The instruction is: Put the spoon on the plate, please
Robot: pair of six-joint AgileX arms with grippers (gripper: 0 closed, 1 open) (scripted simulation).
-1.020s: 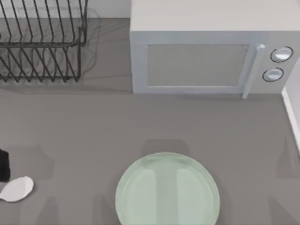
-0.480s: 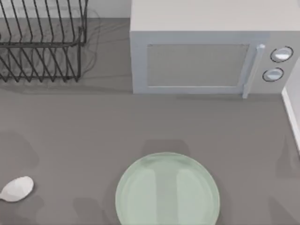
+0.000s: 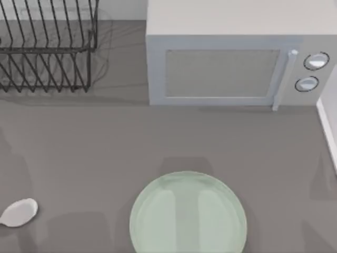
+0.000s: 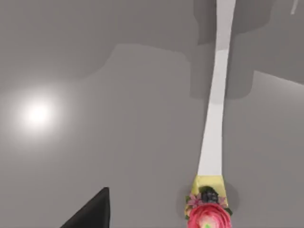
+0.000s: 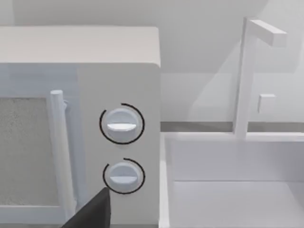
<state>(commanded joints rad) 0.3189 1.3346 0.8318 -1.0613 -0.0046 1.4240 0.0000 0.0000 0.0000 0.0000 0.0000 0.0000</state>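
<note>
— What's on my counter [image 3: 105,147]?
— Microwave [image 3: 231,63] at the back, wire rack [image 3: 47,47] back left, plate [image 3: 188,213] front centre, spoon [image 3: 20,212] on the bare surface, far left, well apart from it.
— The claws?
— Both empty.

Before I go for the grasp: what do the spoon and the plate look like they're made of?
The spoon looks like mostly white glazed ceramic or plastic: smooth, opaque, softly shaded, no metallic glint. The plate looks like pale green glass or glossy glaze: slightly see-through, with broad soft reflections across its surface. Both are probably slick.
</note>
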